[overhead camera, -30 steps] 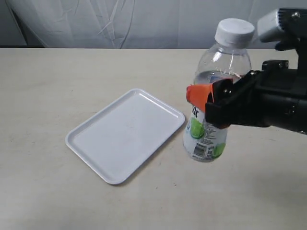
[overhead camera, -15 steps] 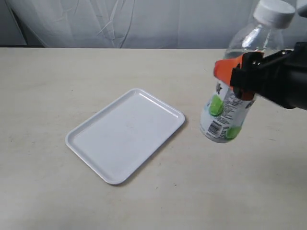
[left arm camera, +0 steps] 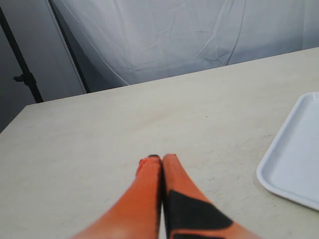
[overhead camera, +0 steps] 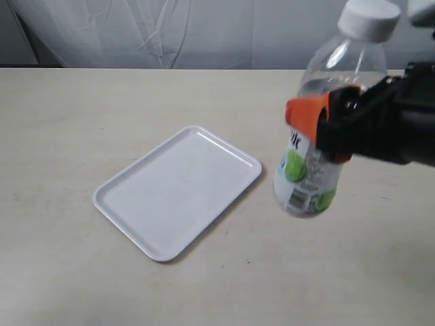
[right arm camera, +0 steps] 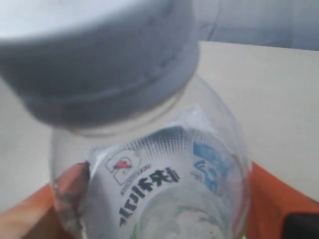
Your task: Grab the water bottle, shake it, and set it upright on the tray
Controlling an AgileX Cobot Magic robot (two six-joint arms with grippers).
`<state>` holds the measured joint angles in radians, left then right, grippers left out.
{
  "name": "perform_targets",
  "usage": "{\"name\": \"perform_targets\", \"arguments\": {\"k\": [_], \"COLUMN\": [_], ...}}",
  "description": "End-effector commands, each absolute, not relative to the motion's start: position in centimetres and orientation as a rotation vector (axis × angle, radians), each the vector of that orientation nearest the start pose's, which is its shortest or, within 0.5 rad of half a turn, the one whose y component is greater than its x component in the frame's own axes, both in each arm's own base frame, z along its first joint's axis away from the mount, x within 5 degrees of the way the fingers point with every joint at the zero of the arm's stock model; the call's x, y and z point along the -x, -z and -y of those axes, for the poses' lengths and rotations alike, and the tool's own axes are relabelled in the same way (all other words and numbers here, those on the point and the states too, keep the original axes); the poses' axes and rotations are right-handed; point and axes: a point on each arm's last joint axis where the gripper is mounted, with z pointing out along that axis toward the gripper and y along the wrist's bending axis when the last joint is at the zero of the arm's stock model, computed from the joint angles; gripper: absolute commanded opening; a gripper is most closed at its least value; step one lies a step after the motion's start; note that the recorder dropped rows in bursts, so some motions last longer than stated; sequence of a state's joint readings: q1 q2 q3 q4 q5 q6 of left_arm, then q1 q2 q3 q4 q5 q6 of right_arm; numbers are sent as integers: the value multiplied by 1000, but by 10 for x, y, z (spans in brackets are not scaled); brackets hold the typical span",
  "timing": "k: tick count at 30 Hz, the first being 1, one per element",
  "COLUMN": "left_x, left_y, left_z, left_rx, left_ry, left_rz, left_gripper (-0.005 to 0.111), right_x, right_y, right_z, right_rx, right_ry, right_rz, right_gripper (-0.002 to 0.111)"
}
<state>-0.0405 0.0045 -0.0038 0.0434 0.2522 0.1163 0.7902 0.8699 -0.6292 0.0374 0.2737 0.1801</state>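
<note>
The right gripper [overhead camera: 314, 126] has the water bottle [overhead camera: 304, 185] clamped around its middle, one orange finger [overhead camera: 304, 115] pressed flat across the top of the label. The bottle is tilted: its white cap [overhead camera: 369, 17] leans toward the right edge of the exterior view while the base swings in toward the tray [overhead camera: 178, 191]. It looks clear of the table [overhead camera: 75, 115], off the tray's right-hand corner, close to the rim but not touching it and not over it. The green dots and the barcode on the label show below the gripper's black body.

The right wrist view looks down over the cap, blurred and filling the frame. The clear shoulder and the printed label sit beneath it, with an orange pad [right arm camera: 271, 196] hugging the bottle on each side.

The tray lies flat on the table, bare and white, set at an angle with one long side toward the bottle.

The left gripper [left arm camera: 160, 161] has its two orange fingertips pressed together with nothing between them. It sits well above bare tabletop, with one rounded corner of the tray just ahead of it, well apart from the fingertips. A pale curtain [left arm camera: 189, 35] hangs behind the table's far edge.
</note>
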Motion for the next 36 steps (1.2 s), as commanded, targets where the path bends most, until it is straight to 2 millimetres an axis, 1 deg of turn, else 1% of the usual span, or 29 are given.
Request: {"name": "perform_targets", "arguments": {"k": [1, 2, 3, 4, 5, 7, 8, 9, 10, 12, 13, 14, 15, 16, 17, 19, 21, 22, 23, 24, 26, 27, 28, 29, 30, 33, 34, 35, 36], "left_x": [-55, -55, -55, -55, -55, -55, -55, -55, -55, -55, -55, -55, -55, -55, -55, -55, -55, -55, -55, -55, -55, -55, -55, -55, -55, -55, -55, -55, -55], "left_y": [-192, -192, -192, -192, -192, -192, -192, -192, -192, -192, -192, -192, -192, -192, -192, -192, -192, -192, -192, -192, -192, -192, -192, -192, -192, -192, -192, -192, -192], "left_z": [1, 1, 1, 1, 1, 1, 1, 1, 1, 1, 1, 1, 1, 1, 1, 1, 1, 1, 1, 1, 1, 1, 1, 1, 1, 1, 1, 1, 1], "left_rx": [-162, -162, -163, -163, -163, -163, -163, -163, -163, -163, -163, -165, -165, -165, -165, -165, -165, -165, -165, -165, -165, -165, -165, -165, -165, -165, -165, -165, -165], "left_ry": [-94, -94, -96, -96, -96, -96, -96, -96, -96, -96, -96, -98, -98, -98, -98, -98, -98, -98, -98, -98, -98, -98, -98, -98, -98, -98, -98, -98, -98], "left_rz": [-1715, -1715, -1715, -1715, -1715, -1715, -1715, -1715, -1715, -1715, -1715, -1715, -1715, -1715, -1715, -1715, -1715, -1715, -1715, -1715, -1715, -1715, -1715, -1715, -1715, -1715, -1715, -1715, -1715], "left_gripper": [0, 0, 0, 0, 0, 0, 0, 0, 0, 0, 0, 0, 0, 0, 0, 0, 0, 0, 0, 0, 0, 0, 0, 0, 0, 0, 0, 0, 0], "right_x": [-136, -147, -154, -154, -148, -129, -117, -113, -115, -131, -140, -146, -146, -141, -132, -114, -99, -95, -95, -98, -115, -120, -123, -124, -121, -111, -110, -110, -112], "right_y": [-318, -314, -309, -308, -308, -314, -320, -321, -323, -321, -319, -315, -313, -313, -317, -339, -365, -371, -370, -360, -317, -301, -292, -295, -306, -354, -359, -357, -348], "right_z": [-116, -106, -98, -98, -106, -124, -133, -135, -134, -124, -117, -113, -112, -117, -122, -126, -119, -115, -112, -111, -109, -107, -107, -107, -107, -102, -101, -99, -99], "right_rx": [619, 470, 278, 184, 247, 497, 684, 776, 815, 706, 581, 401, 295, 320, 418, 543, 521, 531, 567, 605, 618, 601, 580, 576, 562, 509, 512, 529, 556], "right_ry": [-427, -365, -359, -412, -489, -627, -653, -627, -579, -481, -474, -529, -593, -638, -678, -770, -867, -859, -804, -731, -541, -483, -455, -462, -505, -620, -610, -577, -520], "right_rz": [-1879, -1949, -2025, -2056, -2054, -1976, -1874, -1817, -1774, -1806, -1859, -1946, -1999, -2017, -1983, -1829, -1662, -1608, -1604, -1657, -1898, -1997, -2065, -2057, -2003, -1802, -1781, -1787, -1832], "right_gripper": [-1, -1, -1, -1, -1, -1, -1, -1, -1, -1, -1, -1, -1, -1, -1, -1, -1, -1, -1, -1, -1, -1, -1, -1, -1, -1, -1, -1, -1]}}
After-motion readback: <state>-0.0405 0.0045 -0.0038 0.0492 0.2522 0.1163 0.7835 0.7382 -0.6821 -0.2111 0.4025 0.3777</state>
